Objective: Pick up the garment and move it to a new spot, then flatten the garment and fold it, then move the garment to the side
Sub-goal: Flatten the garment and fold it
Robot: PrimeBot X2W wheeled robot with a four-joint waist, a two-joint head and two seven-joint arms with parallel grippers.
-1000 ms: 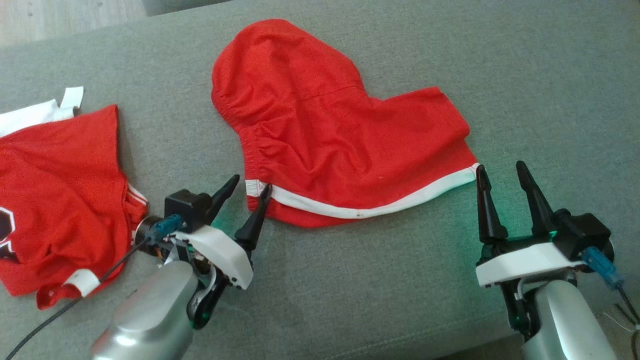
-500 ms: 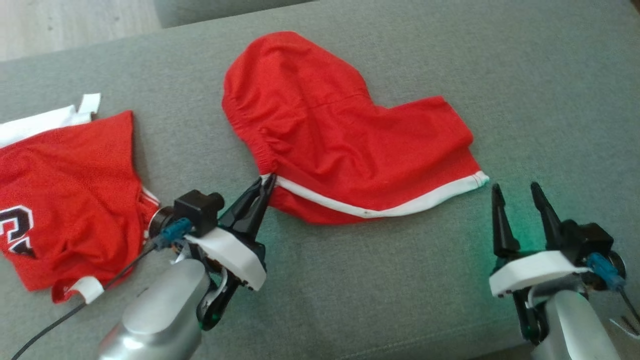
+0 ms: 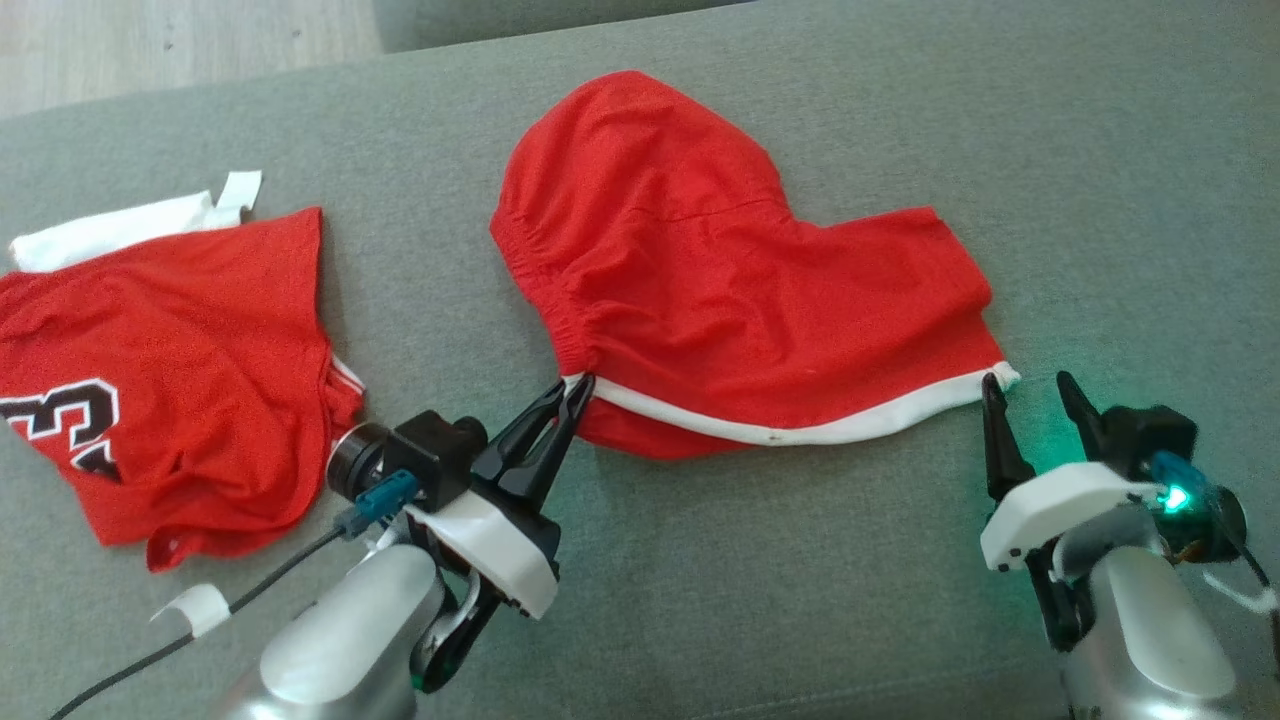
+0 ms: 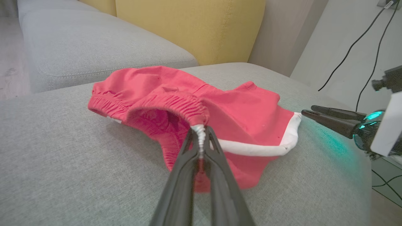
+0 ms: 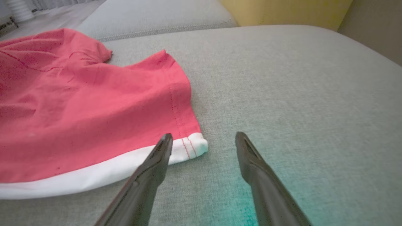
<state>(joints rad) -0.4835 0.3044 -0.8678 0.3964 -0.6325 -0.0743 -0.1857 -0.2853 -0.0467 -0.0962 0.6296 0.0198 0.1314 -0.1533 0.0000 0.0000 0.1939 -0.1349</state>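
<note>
The garment (image 3: 720, 290) is a pair of red shorts with a white hem, lying spread on the grey sofa cushion (image 3: 800, 600). My left gripper (image 3: 578, 388) is shut on its near left corner, where the elastic waistband meets the white trim (image 4: 199, 131). That corner is lifted slightly in the left wrist view. My right gripper (image 3: 1030, 390) stands open just beside the garment's near right corner (image 5: 194, 146); one fingertip (image 5: 166, 139) overlaps the white hem, the other rests over bare cushion.
A second red garment (image 3: 170, 370) with white trim and a black-and-white number lies crumpled on the cushion to the left. Wooden floor (image 3: 150, 40) shows beyond the far edge. A yellow back cushion (image 4: 188, 28) stands behind.
My left gripper has shut on the garment's near left corner. The head view has shifted, so everything sits further right. My right gripper stays open beside the right corner.
</note>
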